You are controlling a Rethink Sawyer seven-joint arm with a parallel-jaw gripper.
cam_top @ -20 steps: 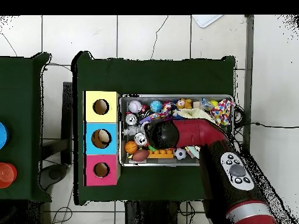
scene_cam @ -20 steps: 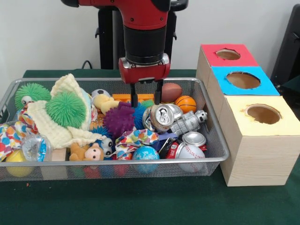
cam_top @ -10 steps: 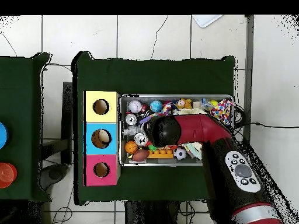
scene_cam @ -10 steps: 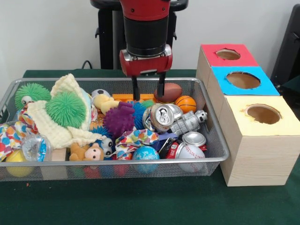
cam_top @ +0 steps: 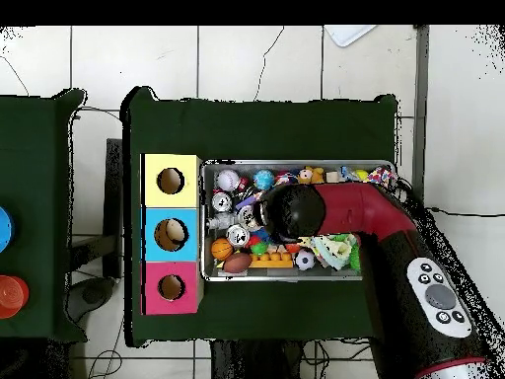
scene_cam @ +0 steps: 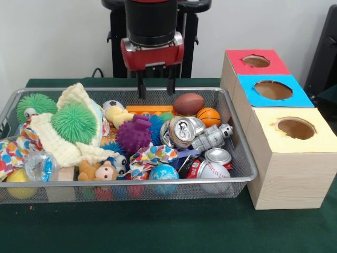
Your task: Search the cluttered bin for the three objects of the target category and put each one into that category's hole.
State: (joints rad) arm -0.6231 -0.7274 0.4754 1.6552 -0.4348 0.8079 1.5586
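We are observing the pincer hanging above the middle of the wire bin, its two dark fingers spread apart with nothing between them — it is holding no object. In the overhead view the arm is covering the middle of the bin and the pincer itself is hidden beneath it.

We are noting the following inside the bin, front view. A brown football is lying at the far side, just to the right of and below the fingertips, with an orange basketball touching it on the near right. A crushed silver can is resting beside a small grey robot figure. A baseball and a blue globe ball are sitting against the near wall. A purple spiky ball is occupying the centre, a green spiky ball is resting on a pale yellow cloth at left, and a brown plush monkey is lying near the front.

Three boxes are standing in a row just beside the bin on the green surface — red, blue and yellow tops, each with a round hole.
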